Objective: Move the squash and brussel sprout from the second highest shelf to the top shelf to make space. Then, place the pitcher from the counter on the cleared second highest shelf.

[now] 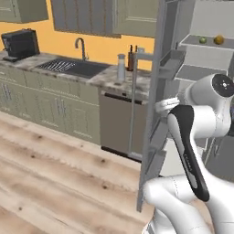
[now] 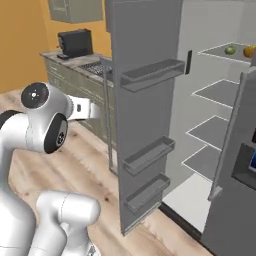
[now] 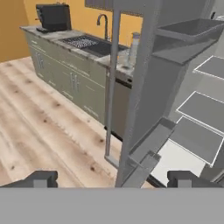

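The yellow-orange squash (image 1: 219, 39) (image 2: 249, 51) and the green brussel sprout (image 1: 203, 40) (image 2: 230, 50) lie side by side on a pale shelf (image 2: 215, 51) in the open fridge. It is the uppermost shelf in view. The frames cut off above it, so I cannot tell whether it is the top shelf or the second highest shelf. The pale pitcher (image 1: 121, 67) (image 3: 133, 49) stands upright on the counter (image 1: 106, 78), next to the knife block (image 1: 131, 58). My gripper (image 3: 113, 179) (image 2: 100, 111) hangs open and empty over the floor, in front of the fridge door and far from all of them.
The fridge's left door (image 1: 155, 114) (image 2: 145, 115) stands open with several bins, between my hand and the counter's end. Bare shelves (image 2: 220, 92) (image 3: 202, 107) sit below the vegetables. A dark right door (image 2: 235, 165) stands at the fridge's right. The sink (image 1: 73, 67) and a black appliance (image 1: 20, 43) are further left.
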